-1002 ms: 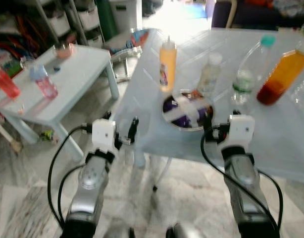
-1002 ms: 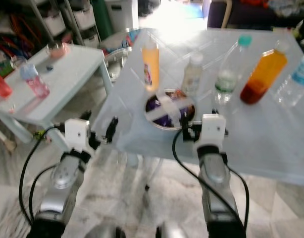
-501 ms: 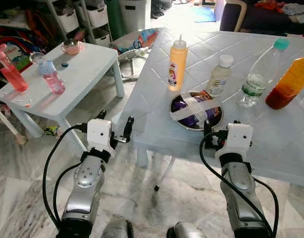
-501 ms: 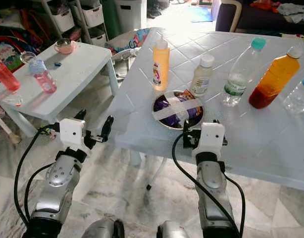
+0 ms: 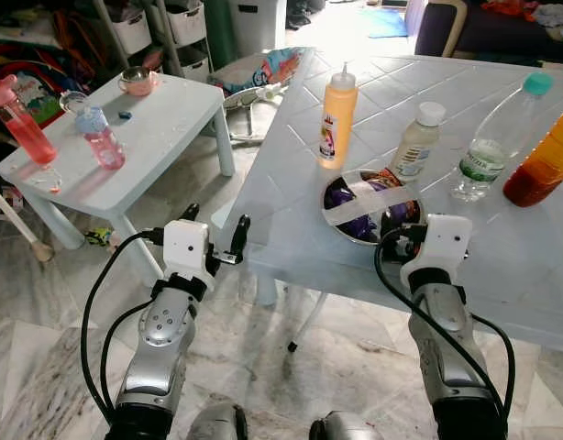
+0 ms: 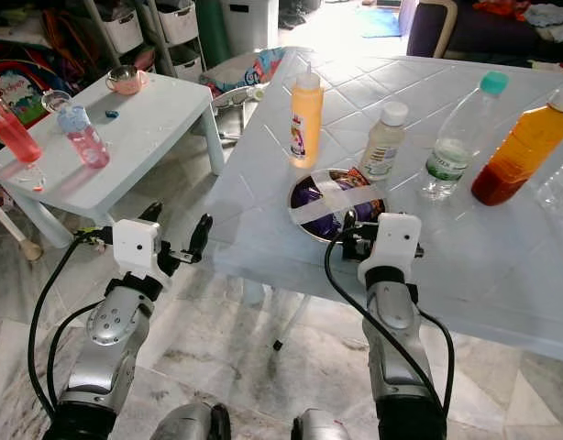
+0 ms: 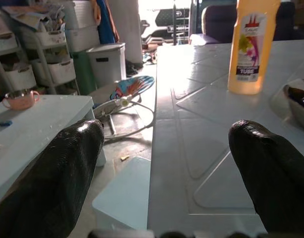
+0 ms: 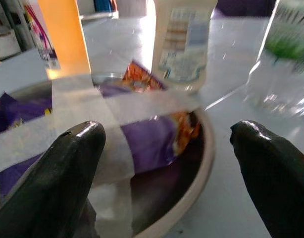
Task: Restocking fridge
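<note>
i see a pale blue tiled surface (image 5: 291, 206) ahead, and the whole view has crept nearer and a little rightward since half a second ago, so the camera has moved, not the things. on it a metal bowl (image 5: 371, 207) holds purple snack packets under crossed strips of tape. behind the bowl stand an orange squeeze bottle (image 5: 337, 116), a small white bottle (image 5: 416, 142), a clear water bottle (image 5: 498, 137) with a teal cap, and an orange juice bottle (image 5: 545, 163) at the right edge.

my right gripper (image 8: 167, 173) now sits just at the bowl's near rim, closer than before, jaws spread wide with only the bowl's right rim between them and gripping nothing. my left gripper (image 5: 215, 236) hovers off the surface's near left corner, much as before, jaws open and empty.

to the left is a low white table (image 5: 153, 137) with a pink bottle (image 5: 100, 137), a red bottle (image 5: 18, 121) and a pink cup (image 5: 136, 82).
</note>
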`<state>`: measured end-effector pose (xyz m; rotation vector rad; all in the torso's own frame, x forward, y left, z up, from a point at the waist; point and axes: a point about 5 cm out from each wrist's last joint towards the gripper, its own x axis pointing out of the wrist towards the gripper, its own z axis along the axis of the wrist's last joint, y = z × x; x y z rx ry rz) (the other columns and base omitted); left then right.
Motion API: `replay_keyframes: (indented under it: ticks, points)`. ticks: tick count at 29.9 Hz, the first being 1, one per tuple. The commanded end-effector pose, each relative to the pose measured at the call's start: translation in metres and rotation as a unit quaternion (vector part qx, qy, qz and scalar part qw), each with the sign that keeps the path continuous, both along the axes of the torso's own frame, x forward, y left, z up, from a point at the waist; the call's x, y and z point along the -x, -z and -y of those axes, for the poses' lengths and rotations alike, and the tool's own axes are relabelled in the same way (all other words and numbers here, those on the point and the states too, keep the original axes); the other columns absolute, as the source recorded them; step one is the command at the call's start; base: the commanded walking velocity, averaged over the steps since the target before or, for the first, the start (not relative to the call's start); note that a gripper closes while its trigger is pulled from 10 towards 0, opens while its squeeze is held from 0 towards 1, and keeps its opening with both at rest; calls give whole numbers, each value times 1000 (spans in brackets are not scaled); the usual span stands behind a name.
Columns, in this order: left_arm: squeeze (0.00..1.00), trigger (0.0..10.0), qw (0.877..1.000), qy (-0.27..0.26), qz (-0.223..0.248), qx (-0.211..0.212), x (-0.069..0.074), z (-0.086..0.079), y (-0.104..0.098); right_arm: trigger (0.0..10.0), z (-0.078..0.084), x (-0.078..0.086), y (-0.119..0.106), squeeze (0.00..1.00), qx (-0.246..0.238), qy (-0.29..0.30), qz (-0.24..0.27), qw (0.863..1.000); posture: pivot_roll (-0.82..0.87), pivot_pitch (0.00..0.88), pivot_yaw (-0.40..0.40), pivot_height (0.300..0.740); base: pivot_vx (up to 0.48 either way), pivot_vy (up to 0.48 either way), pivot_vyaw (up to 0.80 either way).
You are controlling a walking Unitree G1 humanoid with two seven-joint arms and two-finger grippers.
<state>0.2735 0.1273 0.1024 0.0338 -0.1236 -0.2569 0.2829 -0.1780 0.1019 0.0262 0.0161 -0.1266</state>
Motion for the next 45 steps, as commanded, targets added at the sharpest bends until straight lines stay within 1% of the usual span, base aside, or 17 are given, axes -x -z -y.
replay_keyframes:
  ticks: [1, 5, 8, 11, 12, 16, 17, 20, 24, 25, 29, 31, 33, 38, 40, 43, 45]
  points:
    - [0, 10000, 1000, -3, -1, 1, 0, -2, -1, 10000, 1, 3, 9, 0, -29, 15, -31, 999, 4, 83, 40, 740, 0, 0, 0]
    - [0, 10000, 1000, -5, -2, 1, 1, -3, 0, 10000, -1, 8, 11, 0, -50, 32, -47, 997, 0, 88, 43, 740, 0, 0, 0]
    - [0, 10000, 1000, -5, -2, 1, 1, -3, 0, 10000, -1, 9, 7, 0, -48, 32, -38, 998, -3, 88, 44, 740, 0, 0, 0]
    - [0, 10000, 1000, -3, -2, 2, 0, -2, 0, 10000, 0, 12, 0, 0, -31, 26, -15, 999, -8, 87, 46, 740, 0, 0, 0]
    - [0, 10000, 1000, -2, -1, 2, 0, -1, -1, 10000, 2, 13, -6, 0, -19, 21, 2, 1000, -12, 88, 47, 740, 0, 0, 0]
    - [0, 10000, 1000, -1, 0, 3, -1, 0, -1, 10000, 5, 15, -12, 0, -27, 27, 9, 999, -17, 87, 52, 740, 0, 0, 0]
    - [0, 10000, 1000, 0, 1, 4, -2, 1, -2, 10000, 5, 16, -19, 0, -34, 29, 15, 999, -19, 89, 58, 740, 0, 0, 0]
    - [0, 10000, 1000, 5, 3, 5, -3, 3, -3, 10000, 4, 18, -27, 0, -39, 27, 26, 999, -18, 89, 62, 740, 0, 0, 0]
    - [0, 10000, 1000, 6, 4, 2, -4, 1, -4, 10000, 3, 25, -32, 0, -48, 24, 28, 998, -21, 91, 65, 740, 0, 0, 0]
    - [0, 10000, 1000, 5, 4, 1, -5, -1, -4, 10000, 4, 29, -28, 0, -45, 23, 10, 999, -25, 91, 65, 740, 0, 0, 0]
    - [0, 10000, 1000, 6, 3, -1, -5, -2, -4, 10000, 11, 33, -20, 0, -56, 41, -17, 997, -26, 87, 65, 740, 0, 0, 0]
    - [0, 10000, 1000, 10, 2, -4, -3, -3, -2, 10000, 15, 36, -13, 0, -73, 56, -43, 995, -28, 87, 66, 740, 0, 0, 0]
    - [0, 10000, 1000, 10, 1, -5, -3, -4, -2, 10000, 15, 37, -10, 0, -82, 59, -56, 993, -28, 87, 66, 740, 0, 0, 0]
    - [0, 10000, 1000, 11, -2, -13, -2, -8, 1, 10000, 9, 28, 1, 0, -113, 42, -93, 988, -22, 83, 69, 740, 0, 0, 0]
    - [0, 10000, 1000, 11, -2, -14, -3, -9, 1, 10000, 5, 26, 6, 0, -139, 40, -124, 982, -18, 81, 66, 740, 0, 0, 0]
    - [0, 10000, 1000, 10, 1, -15, -3, -9, -2, 10000, -1, 25, 10, 0, -172, 29, -151, 973, -16, 80, 65, 740, 0, 0, 0]
    - [0, 10000, 1000, 9, 1, -15, -3, -9, -1, 10000, -2, 23, 10, 0, -171, 18, -157, 972, -18, 79, 66, 740, 0, 0, 0]
